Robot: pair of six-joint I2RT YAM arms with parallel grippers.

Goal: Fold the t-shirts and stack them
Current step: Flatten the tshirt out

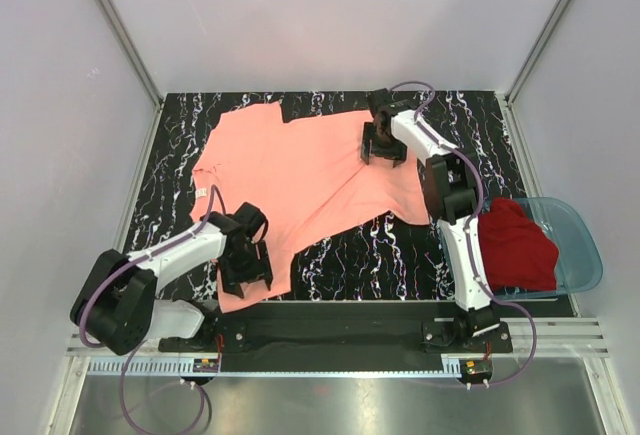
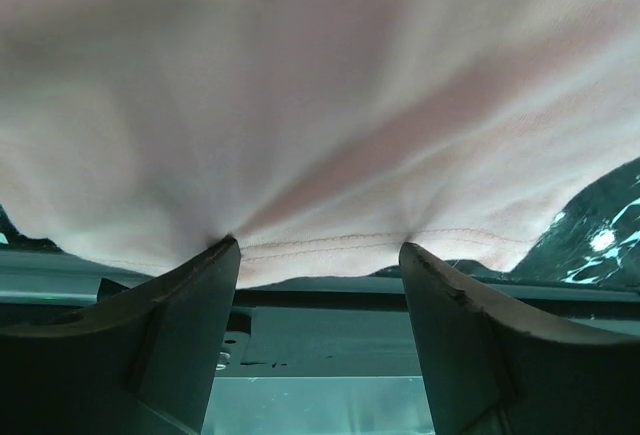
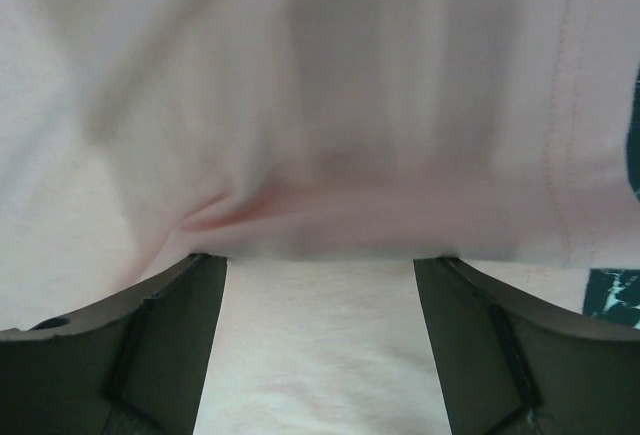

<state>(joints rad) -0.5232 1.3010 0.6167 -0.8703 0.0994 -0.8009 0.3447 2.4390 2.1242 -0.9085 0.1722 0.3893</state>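
Observation:
The salmon-pink t-shirt [image 1: 290, 170] lies spread and partly folded on the black marbled table [image 1: 400, 250], with its small white label [image 1: 201, 192] at the left edge. My left gripper [image 1: 247, 255] is at the shirt's near-left hem. In the left wrist view its jaws [image 2: 320, 250] stand wide apart with the stitched hem [image 2: 330, 240] across the tips. My right gripper [image 1: 383, 143] is on the shirt's far right part. In the right wrist view its jaws [image 3: 320, 257] stand wide apart against a raised fold of pink cloth [image 3: 320, 205]. The dark red t-shirt [image 1: 515, 245] lies crumpled in the basin.
A translucent blue plastic basin [image 1: 585, 245] sits over the table's right edge. Grey walls with metal posts [image 1: 120, 35] close in the back and sides. A metal rail [image 1: 330, 330] with the arm bases runs along the near edge.

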